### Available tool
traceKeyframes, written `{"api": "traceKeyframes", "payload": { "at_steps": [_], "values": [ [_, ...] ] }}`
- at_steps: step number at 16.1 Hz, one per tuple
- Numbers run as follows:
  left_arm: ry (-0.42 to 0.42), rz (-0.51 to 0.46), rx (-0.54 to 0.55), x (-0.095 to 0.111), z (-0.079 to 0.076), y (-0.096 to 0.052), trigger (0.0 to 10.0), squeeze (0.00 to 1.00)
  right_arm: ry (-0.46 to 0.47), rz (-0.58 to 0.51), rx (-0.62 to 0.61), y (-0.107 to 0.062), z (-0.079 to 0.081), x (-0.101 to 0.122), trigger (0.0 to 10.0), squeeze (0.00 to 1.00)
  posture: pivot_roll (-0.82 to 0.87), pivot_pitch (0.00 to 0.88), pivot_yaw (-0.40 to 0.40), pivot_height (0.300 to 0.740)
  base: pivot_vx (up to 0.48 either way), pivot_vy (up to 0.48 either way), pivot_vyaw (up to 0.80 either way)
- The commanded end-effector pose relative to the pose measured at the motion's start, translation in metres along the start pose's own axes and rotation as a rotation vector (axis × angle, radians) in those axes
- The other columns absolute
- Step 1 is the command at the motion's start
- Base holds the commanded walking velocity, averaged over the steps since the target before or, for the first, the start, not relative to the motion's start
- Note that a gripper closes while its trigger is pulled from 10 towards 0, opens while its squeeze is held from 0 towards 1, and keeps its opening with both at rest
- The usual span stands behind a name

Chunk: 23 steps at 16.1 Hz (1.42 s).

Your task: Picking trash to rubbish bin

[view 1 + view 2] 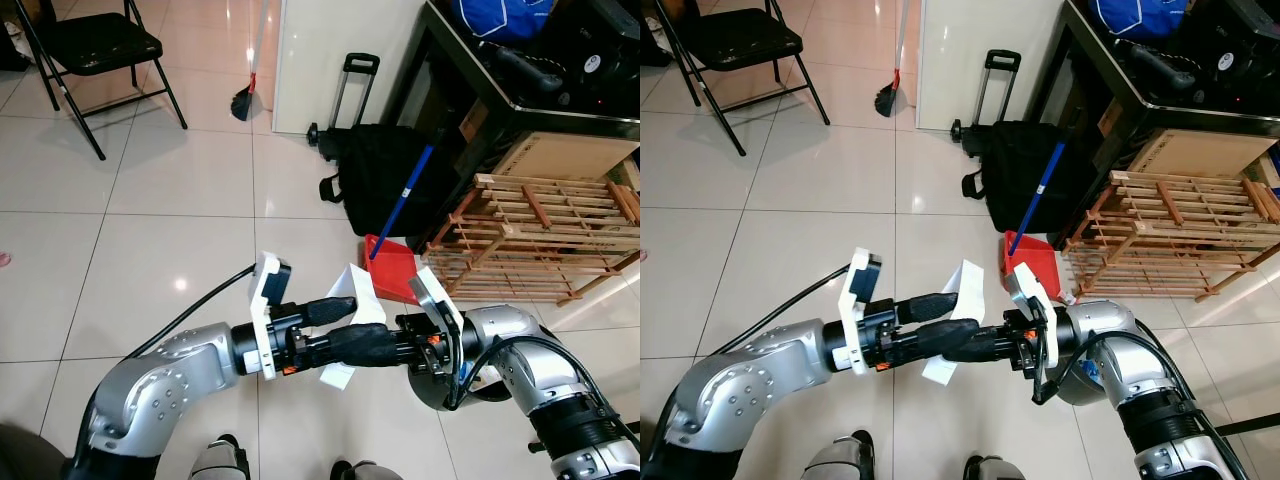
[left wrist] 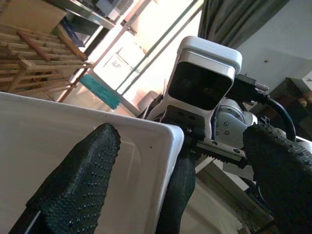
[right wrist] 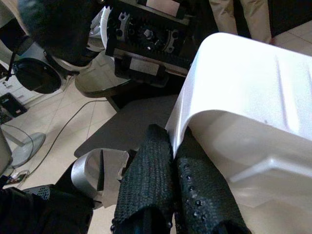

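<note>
A white foam tray (image 1: 362, 300) sits between 2 silver arms with black, dotted fingers (image 2: 78, 183). The floor (image 1: 170, 200) is glossy pale beige tile with thin grey grout lines. A red dustpan (image 1: 392, 268) has a blue handle (image 1: 412, 188). Nearby are a black wheeled bag (image 1: 385, 180), a black folding chair (image 1: 95, 45), a light wooden slatted rack (image 1: 540, 235) and a cream cabinet (image 1: 335, 45).

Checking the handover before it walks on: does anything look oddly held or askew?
The white foam tray is held in mid-air, tilted on edge. The right gripper pinches its rim, and the left gripper straddles its wall, fingers apart.
</note>
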State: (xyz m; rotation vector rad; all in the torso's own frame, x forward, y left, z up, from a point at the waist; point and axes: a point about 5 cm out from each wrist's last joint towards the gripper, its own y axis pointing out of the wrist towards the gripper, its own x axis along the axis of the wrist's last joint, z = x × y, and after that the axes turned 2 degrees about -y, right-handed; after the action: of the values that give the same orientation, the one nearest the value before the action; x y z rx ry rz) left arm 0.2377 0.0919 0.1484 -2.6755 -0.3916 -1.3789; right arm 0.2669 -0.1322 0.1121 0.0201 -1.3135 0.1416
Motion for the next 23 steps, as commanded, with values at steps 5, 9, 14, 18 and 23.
{"api": "traceKeyframes", "payload": {
  "at_steps": [5,9,14,18,23],
  "values": [
    [-0.008,0.026,-0.026,-0.0036,-0.0009,0.0064,10.0,0.00,-0.007,0.005,0.013,0.0000,0.0018,0.0023,10.0,0.49,-0.06,0.158,-0.152,0.740,0.000,0.000,0.00],
    [-0.009,0.032,-0.030,-0.0039,-0.0006,0.0070,0.0,0.00,-0.007,0.004,0.012,0.0014,0.0012,0.0025,10.0,0.49,-0.06,0.161,-0.153,0.740,0.000,0.000,0.00],
    [-0.005,0.035,-0.027,-0.0036,-0.0002,0.0061,0.0,0.00,-0.005,0.003,0.009,0.0022,0.0007,0.0020,10.0,0.49,-0.06,0.166,-0.153,0.740,0.000,0.000,0.00],
    [-0.003,0.034,-0.023,-0.0035,-0.0001,0.0062,0.0,0.00,-0.004,0.003,0.001,0.0015,-0.0006,0.0020,10.0,0.48,-0.06,0.164,-0.150,0.740,0.000,0.000,0.00],
    [0.001,0.030,-0.020,-0.0029,-0.0005,0.0064,0.0,0.00,0.003,0.005,-0.005,0.0007,-0.0004,-0.0002,10.0,0.53,-0.05,0.160,-0.149,0.740,0.000,0.000,0.00]
  ]
}}
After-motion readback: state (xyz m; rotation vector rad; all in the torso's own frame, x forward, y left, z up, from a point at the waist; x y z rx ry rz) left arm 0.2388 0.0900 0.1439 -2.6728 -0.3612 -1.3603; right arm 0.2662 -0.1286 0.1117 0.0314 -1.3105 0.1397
